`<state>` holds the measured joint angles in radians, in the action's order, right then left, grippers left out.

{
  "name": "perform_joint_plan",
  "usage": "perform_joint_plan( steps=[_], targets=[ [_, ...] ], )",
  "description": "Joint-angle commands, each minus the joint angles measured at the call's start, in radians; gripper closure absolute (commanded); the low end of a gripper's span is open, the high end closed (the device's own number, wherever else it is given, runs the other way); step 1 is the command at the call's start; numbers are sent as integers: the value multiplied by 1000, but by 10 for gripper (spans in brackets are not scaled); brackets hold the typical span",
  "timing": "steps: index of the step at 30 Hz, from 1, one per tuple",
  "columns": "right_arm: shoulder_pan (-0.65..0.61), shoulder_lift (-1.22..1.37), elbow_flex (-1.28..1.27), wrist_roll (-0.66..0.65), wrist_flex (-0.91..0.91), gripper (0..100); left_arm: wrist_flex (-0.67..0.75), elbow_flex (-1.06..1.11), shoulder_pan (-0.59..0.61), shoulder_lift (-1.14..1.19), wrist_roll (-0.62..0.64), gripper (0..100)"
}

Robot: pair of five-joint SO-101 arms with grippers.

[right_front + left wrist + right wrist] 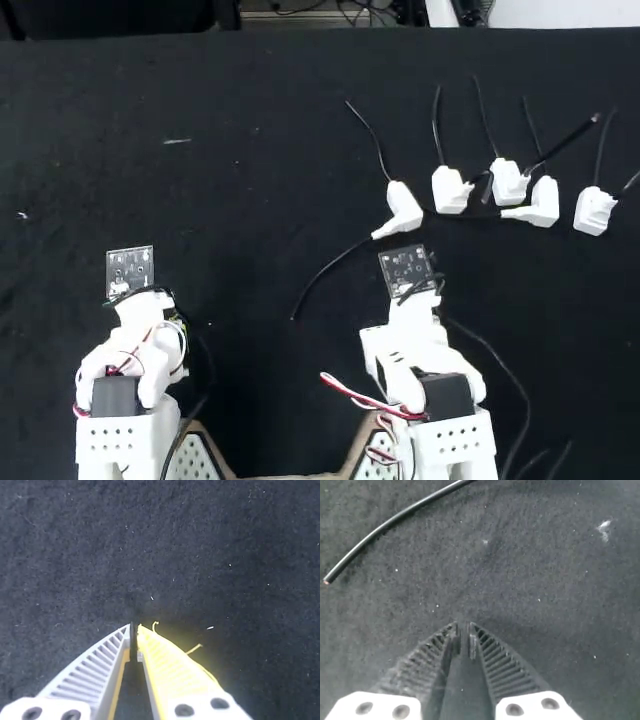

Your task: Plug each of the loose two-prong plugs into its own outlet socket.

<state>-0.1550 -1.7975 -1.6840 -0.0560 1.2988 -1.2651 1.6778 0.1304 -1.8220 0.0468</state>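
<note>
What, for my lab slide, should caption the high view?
Left arm and right arm folded on a black table; five white corded connectors lie beyond the right arm.

Black cloth covers the worktop (200,200) under both arms; five white two-prong plugs lie on it in a loose row, each trailing a black cord; the nearest plug (405,208) sits just beyond the right tool (462,630); the second plug (450,190), third plug (508,182), fourth plug (540,205) and outermost plug (595,210) run off to that tool's right, the third and fourth close together; a loose cord (325,275) curves back from the nearest plug, its cut end (326,581) resting on the cloth to the right tool's left; a pale lint speck (175,141) lies well beyond the left tool (134,630).
</note>
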Motion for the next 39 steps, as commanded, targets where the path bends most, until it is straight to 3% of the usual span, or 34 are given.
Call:
perform_joint_plan(
  steps=[1, 39],
  targets=[
    [-11, -96, -1, 3, 9, 986, -5, 21, -4, -2, 5, 969],
    [31, -97, -1, 3, 9, 986, -5, 21, -4, -2, 6, 969]
  ],
)
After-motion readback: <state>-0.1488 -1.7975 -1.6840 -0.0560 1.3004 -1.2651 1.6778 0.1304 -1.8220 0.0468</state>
